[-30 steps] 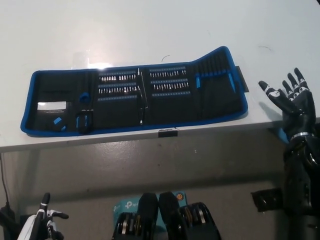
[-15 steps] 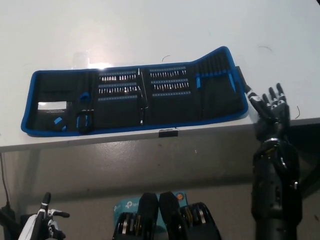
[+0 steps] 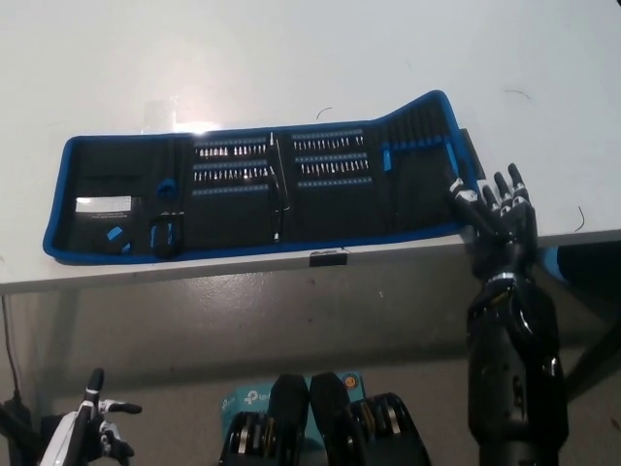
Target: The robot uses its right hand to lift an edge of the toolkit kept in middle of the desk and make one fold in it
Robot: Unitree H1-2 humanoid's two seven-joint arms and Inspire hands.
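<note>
Presently the black right hand (image 3: 493, 216) is at the front edge of the worktop (image 3: 291, 58), fingers spread apart and holding nothing, just beside the right end of the toolkit (image 3: 262, 189); whether a fingertip touches the blue border cannot be told. The toolkit lies unrolled across the middle of the worktop, close to the front edge, its right end already raised and curled slightly.

Risks, as judged: the fingers may slip over the thin border and push the roll leftward instead of getting under it; a shallow hold could let the flap drop mid-fold; loose bits (image 3: 233, 162) in the rows may shift when the panel tips.

A small black clip (image 3: 326, 258) sits on the front edge below the toolkit, clear of the fold path. The white left hand (image 3: 92, 432) rests low at the left, below the worktop, fingers apart.
</note>
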